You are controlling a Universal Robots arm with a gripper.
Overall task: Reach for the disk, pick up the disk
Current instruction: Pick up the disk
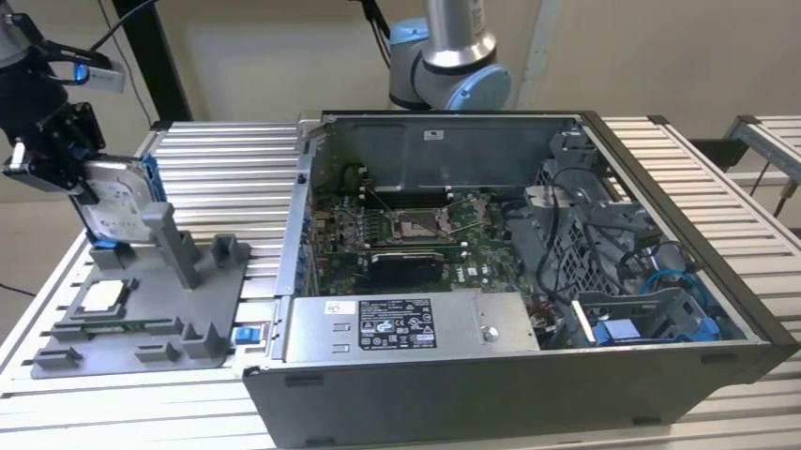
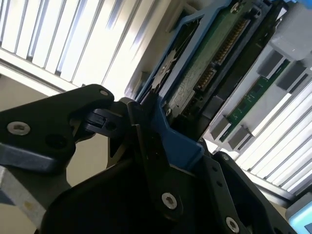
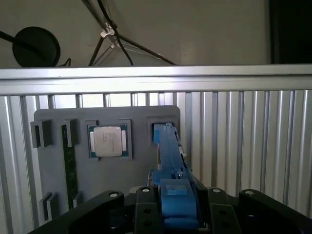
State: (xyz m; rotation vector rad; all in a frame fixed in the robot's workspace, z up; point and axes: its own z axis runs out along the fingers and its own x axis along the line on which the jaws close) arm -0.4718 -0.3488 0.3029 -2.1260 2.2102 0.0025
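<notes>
Standing on edge with its lower end at a pocket of a grey plastic holder tray [image 1: 201,300] on the ribbed metal worktop [image 1: 213,159], the flat silver, white-labelled, blue-framed disk [image 1: 116,202] is gripped by the black tool [image 1: 69,173]. A square silver chip [image 3: 108,141] is seen in another pocket in the first wrist view. The disk's green circuit board [image 2: 204,73] is shown in the second wrist view.
</notes>
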